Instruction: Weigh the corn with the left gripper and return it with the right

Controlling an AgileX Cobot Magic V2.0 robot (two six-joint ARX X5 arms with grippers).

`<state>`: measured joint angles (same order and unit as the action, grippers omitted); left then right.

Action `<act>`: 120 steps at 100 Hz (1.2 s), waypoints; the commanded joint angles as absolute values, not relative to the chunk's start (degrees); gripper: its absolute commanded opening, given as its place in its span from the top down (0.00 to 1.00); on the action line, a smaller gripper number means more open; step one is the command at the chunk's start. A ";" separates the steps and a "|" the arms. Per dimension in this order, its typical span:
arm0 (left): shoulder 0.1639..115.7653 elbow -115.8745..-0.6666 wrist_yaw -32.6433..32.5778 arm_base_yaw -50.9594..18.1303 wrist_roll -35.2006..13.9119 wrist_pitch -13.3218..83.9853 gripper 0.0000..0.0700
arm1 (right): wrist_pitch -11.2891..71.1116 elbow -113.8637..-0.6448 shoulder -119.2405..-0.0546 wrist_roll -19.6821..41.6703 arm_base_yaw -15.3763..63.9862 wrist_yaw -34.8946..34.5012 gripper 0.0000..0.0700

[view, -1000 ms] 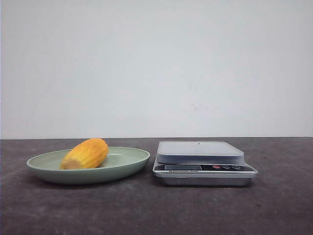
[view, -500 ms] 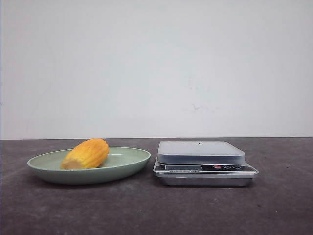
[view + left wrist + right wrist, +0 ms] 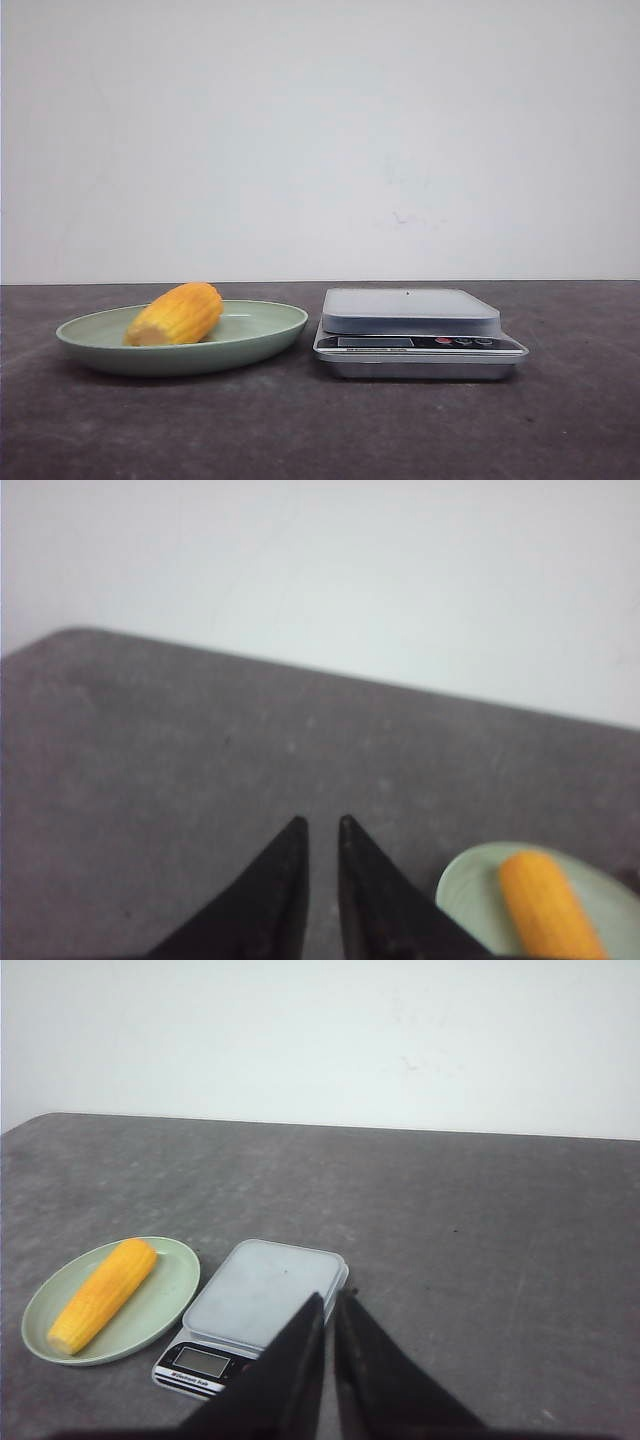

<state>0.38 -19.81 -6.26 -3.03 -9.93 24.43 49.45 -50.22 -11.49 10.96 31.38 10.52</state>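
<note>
The corn point(image 3: 176, 313) is a stubby yellow-orange cob lying on its side in a pale green plate point(image 3: 260, 330) at the table's left. It also shows in the right wrist view point(image 3: 103, 1293) and the left wrist view point(image 3: 548, 904). A silver kitchen scale point(image 3: 412, 310) stands just right of the plate, its platform bare. My left gripper point(image 3: 321, 822) hangs above bare table beside the plate, its jaws nearly together and empty. My right gripper point(image 3: 330, 1296) hovers high, short of the scale and to its right, its jaws nearly together and empty. Neither gripper shows in the front view.
The dark grey table point(image 3: 320, 430) ends at a white wall behind. The scale's display and buttons point(image 3: 440, 342) face the front. The plate point(image 3: 150, 1315) and scale sit close together, a small gap between them.
</note>
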 commanded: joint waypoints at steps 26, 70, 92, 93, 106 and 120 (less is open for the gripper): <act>0.19 -4.27 -6.11 -2.92 -9.02 7.03 0.96 | 48.86 -50.70 -11.38 11.60 31.57 10.57 0.98; 0.19 -0.80 -4.47 -2.96 -6.85 10.37 0.96 | 48.86 -50.70 -11.38 11.60 31.57 10.57 0.98; 0.19 -0.80 -4.47 -2.96 -6.87 10.68 0.96 | 48.86 -50.70 -11.38 11.60 31.57 10.59 0.98; 0.19 -0.80 -4.47 -2.96 -6.90 10.68 0.96 | 48.86 -50.70 -11.38 11.57 31.57 10.57 0.98; 0.19 -0.80 -4.47 -2.96 -6.87 10.68 0.96 | 48.86 -50.70 -11.38 11.60 31.57 10.57 0.98; 0.19 -0.80 -4.47 -2.96 -6.87 10.68 0.96 | 48.86 -50.70 -11.38 11.60 31.57 10.57 0.98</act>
<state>0.21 -1.80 -4.51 -3.01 -7.81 10.35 49.45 -50.22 -11.42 10.96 31.38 10.55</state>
